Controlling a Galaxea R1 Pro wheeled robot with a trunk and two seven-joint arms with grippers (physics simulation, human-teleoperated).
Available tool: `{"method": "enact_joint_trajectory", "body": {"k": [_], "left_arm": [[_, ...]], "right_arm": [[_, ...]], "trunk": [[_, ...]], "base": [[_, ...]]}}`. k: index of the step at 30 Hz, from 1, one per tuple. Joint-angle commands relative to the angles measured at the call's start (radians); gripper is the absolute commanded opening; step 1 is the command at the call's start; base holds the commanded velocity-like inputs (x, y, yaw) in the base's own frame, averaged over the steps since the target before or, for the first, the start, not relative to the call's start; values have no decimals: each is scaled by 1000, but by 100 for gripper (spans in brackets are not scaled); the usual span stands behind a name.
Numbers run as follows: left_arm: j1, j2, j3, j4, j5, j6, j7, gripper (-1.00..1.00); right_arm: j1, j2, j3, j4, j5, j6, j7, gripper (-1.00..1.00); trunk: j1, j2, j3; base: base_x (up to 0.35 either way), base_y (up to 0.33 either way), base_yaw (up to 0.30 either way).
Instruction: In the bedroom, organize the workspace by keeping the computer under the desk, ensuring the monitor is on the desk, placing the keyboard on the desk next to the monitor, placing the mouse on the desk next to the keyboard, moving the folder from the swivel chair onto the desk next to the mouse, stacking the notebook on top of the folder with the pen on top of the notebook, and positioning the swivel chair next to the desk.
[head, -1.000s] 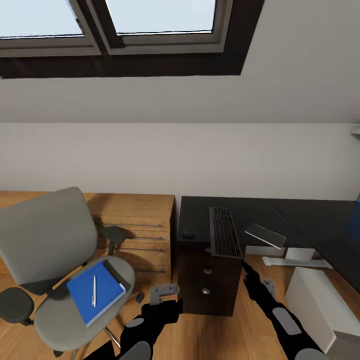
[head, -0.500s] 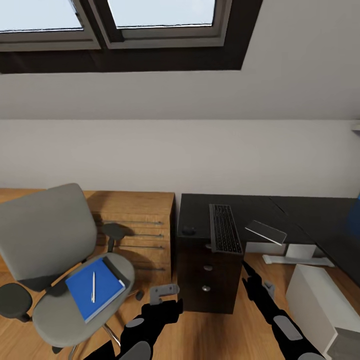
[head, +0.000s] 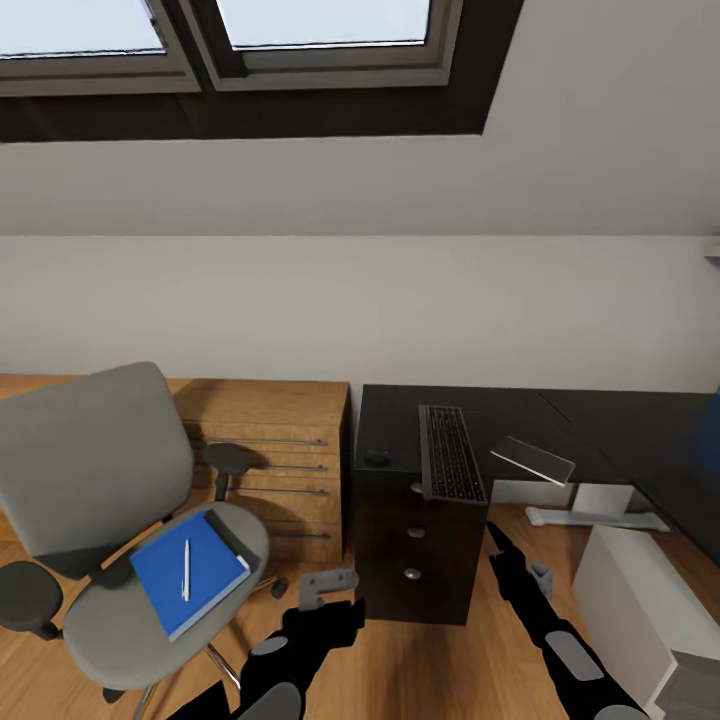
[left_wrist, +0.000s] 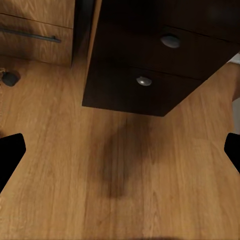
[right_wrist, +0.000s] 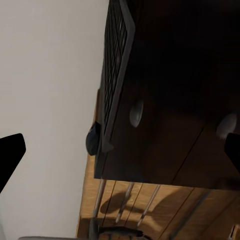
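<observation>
The view has crept nearer the desk (head: 400, 425); the keyboard (head: 451, 453) lies just beyond the spread right gripper (head: 497, 540); left gripper (head: 325, 588) spread too.

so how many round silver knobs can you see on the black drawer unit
3 round silver knobs on the black drawer unit in the head view, stacked down its front: top right under the slim black keyboard, middle, bottom. More may be hidden lower down.

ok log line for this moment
folder: on swivel chair, pen on top | keyboard, mouse: on desk | left gripper, right gripper: open, empty
</observation>
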Motion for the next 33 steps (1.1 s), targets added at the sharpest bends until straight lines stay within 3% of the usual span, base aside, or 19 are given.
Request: {"method": "enact_joint_trajectory", "body": {"k": [1,8,19,22,33], "left_arm": [[-1,2,-2,-1,3,3,6,100],[-1,19,-42,0,-2,2,5,100],[-1,21,-54,-2,-4,2,5,100],[-1,21,-83,-3,-5,1,5,100],[-1,21,-95,-5,-6,0,5,100]], "right_arm": [[-1,0,-3,1,-10,10,0,100],[0,0,-3,-1,-11,11,-12,100],[-1,-1,-3,-1,-12,12,-14,100],[0,-1,-3,-1,-12,12,-15,100],[-1,-2,-3,-1,-12,11,-30,100]], "trunk": [[0,-1,-1],[0,-1,-1],[0,-1,-1],[0,-1,-1],[0,-1,-1]], "base": [[0,0,0],[131,0,0],[150,0,0],[120,0,0],[115,0,0]]}}
